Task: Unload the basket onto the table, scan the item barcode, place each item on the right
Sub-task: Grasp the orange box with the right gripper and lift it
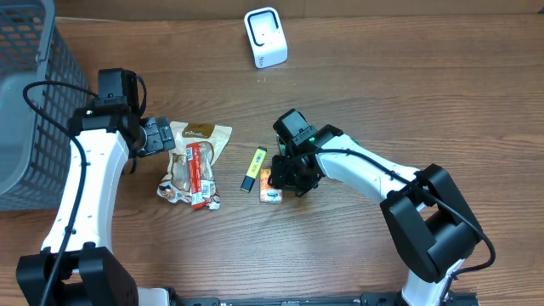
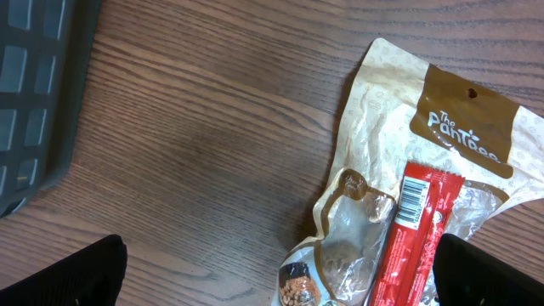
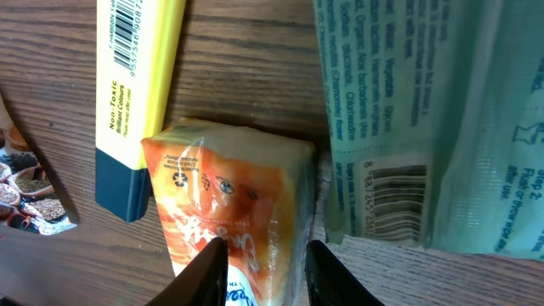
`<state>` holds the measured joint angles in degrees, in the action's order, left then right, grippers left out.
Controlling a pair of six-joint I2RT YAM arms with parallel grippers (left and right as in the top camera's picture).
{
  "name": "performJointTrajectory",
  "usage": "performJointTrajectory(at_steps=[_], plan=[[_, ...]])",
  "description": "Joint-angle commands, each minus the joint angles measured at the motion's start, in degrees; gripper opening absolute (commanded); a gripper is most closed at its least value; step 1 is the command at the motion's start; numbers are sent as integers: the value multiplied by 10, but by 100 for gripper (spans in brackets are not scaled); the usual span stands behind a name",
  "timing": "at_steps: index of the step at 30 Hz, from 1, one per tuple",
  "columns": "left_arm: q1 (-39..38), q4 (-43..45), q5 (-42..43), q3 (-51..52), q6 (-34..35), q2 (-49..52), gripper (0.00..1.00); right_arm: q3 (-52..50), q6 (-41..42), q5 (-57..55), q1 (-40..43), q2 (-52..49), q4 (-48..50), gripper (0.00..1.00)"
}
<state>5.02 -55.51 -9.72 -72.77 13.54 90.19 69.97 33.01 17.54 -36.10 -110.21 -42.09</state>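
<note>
Orange packet (image 3: 229, 204) is not yet gripped by the right gripper (image 3: 268, 268), low on the table at centre, beside the yellow marker (image 3: 136, 85); left gripper (image 1: 157, 134) is held wide open; far scanner (image 1: 265, 36) not yet reached, scan outstanding

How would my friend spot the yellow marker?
In the overhead view, look below the white scanner. The marker lies between the beige snack bag and the orange packet. It alone is a slim yellow stick with a dark end.

Left claw (image 1: 160, 136) wide open, right claw (image 3: 268, 268) angled down, over orange packet (image 3: 225, 191)
</note>
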Motion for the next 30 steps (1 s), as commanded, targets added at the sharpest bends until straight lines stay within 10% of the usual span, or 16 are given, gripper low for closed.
performJointTrajectory(at_steps=[1,14,30], plan=[[2,1,-6,-3,2,5,100,3,0,-10,-3,-4,4,31],[2,1,-6,-3,2,5,100,-7,-59,132,20,3,21,4],[2,1,-6,-3,2,5,100,4,-246,592,165,104,11,4]])
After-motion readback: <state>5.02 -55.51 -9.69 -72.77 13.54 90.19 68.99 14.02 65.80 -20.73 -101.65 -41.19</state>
